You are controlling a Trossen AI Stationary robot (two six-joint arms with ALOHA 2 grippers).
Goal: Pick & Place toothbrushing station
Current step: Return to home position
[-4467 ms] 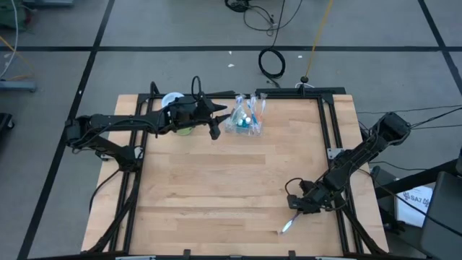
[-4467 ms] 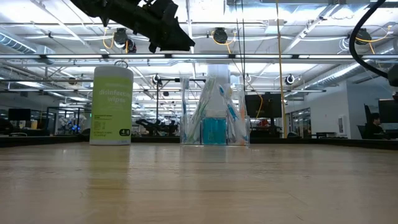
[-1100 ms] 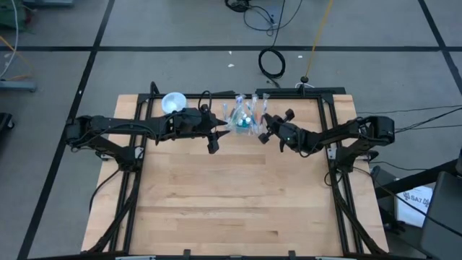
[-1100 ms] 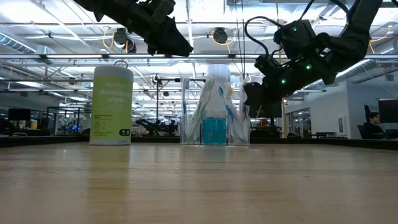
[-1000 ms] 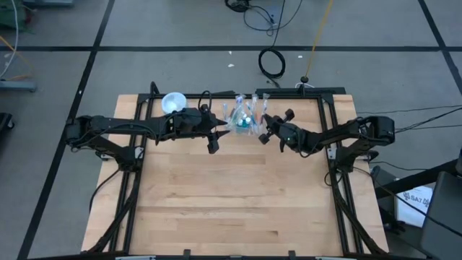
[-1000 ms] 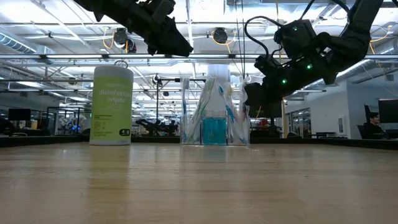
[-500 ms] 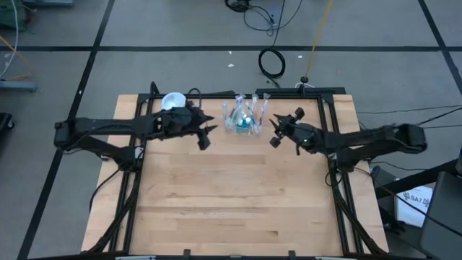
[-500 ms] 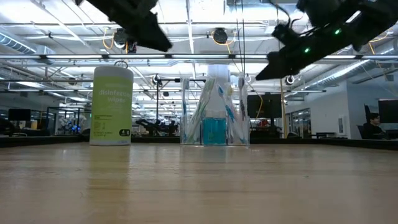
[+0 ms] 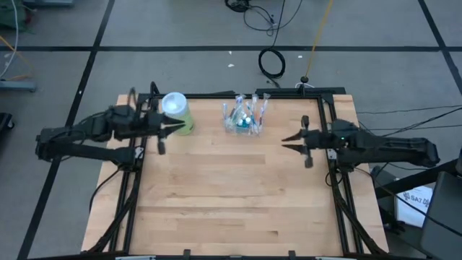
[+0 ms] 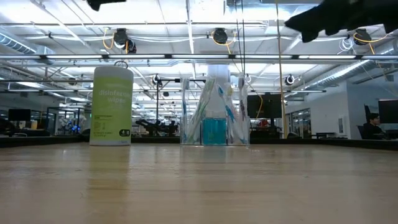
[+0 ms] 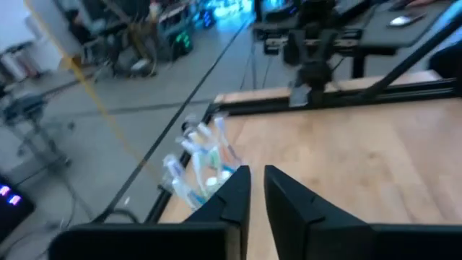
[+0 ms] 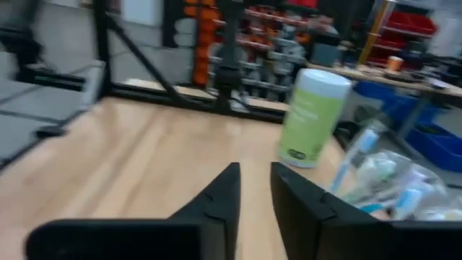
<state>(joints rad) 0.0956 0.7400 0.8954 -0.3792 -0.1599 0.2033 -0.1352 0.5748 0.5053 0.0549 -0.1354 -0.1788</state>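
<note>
High view: the clear cup (image 9: 232, 124) stands upright near the far edge of the table (image 9: 231, 202), about midway along it. The toothbrushes (image 9: 254, 107) are bunched inside it, heads up and fanning outward. Low in the cup sits what looks like small bottles of blue-green liquid (image 10: 214, 131), though the crowded plastic makes that hard to confirm. A green canister (image 9: 180, 119) with a pale lid stands to the cup's left, apart from it. The left gripper (image 9: 172, 128) hangs on the canister's far side from the cup, tips pointing toward the cup. The right gripper (image 9: 286, 141) hangs to the cup's right, well apart. Both wrist views show the fingers (image 11: 231, 202) (image 12: 216, 206) drawn almost together, a thin slit between them and nothing held.
</note>
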